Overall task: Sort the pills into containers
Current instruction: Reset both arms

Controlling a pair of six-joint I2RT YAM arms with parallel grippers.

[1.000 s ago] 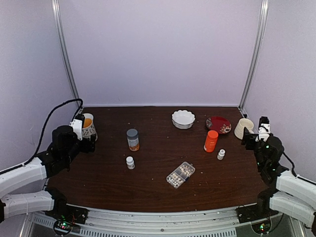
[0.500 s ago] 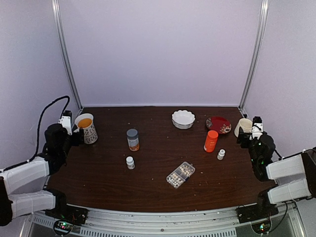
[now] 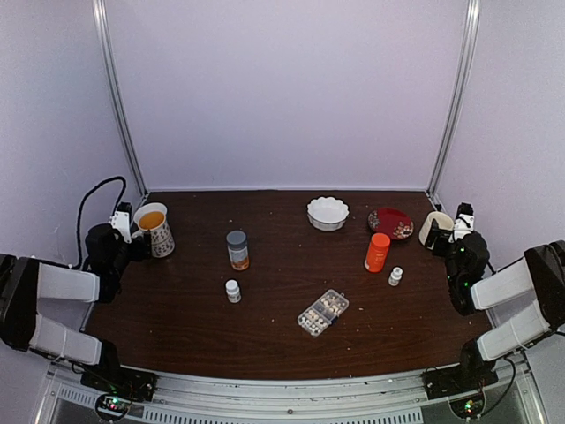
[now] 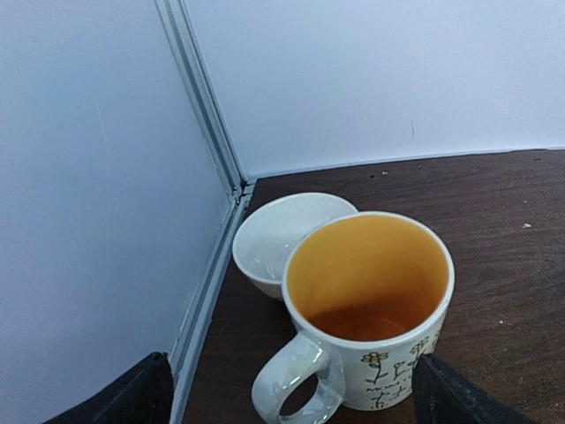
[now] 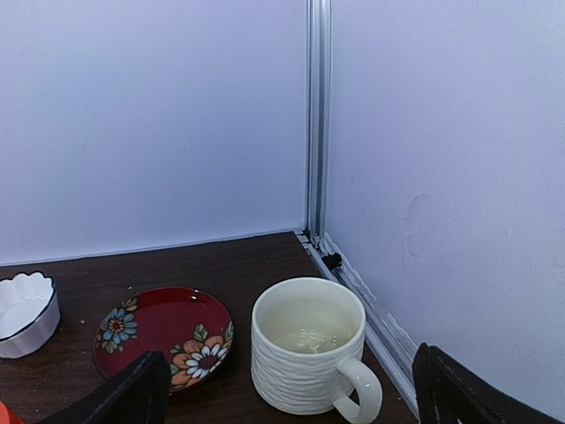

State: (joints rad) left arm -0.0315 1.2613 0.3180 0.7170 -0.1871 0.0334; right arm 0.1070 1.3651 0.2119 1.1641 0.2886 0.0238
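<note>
The clear pill box (image 3: 323, 312) lies flat at front centre of the table, and pale pills (image 3: 330, 304) show in its containers. My left gripper (image 3: 135, 246) (image 4: 291, 408) is far off at the left edge. It is open, with a flowered mug (image 4: 369, 309) just ahead of its fingers. My right gripper (image 3: 444, 241) (image 5: 291, 397) is at the right edge. It is open too, facing a cream mug (image 5: 309, 344). Neither gripper holds anything.
An orange bottle (image 3: 377, 252), a grey-capped bottle (image 3: 237, 249) and two small white bottles (image 3: 232, 291) (image 3: 395, 276) stand mid-table. A scalloped white bowl (image 3: 327, 213) and a red flowered plate (image 3: 390, 223) sit at the back. A small white bowl (image 4: 278, 238) sits behind the flowered mug.
Both arms have drawn back and folded toward the table's sides. The right jaws have opened a little wider. The pill box and bottles have not moved.
</note>
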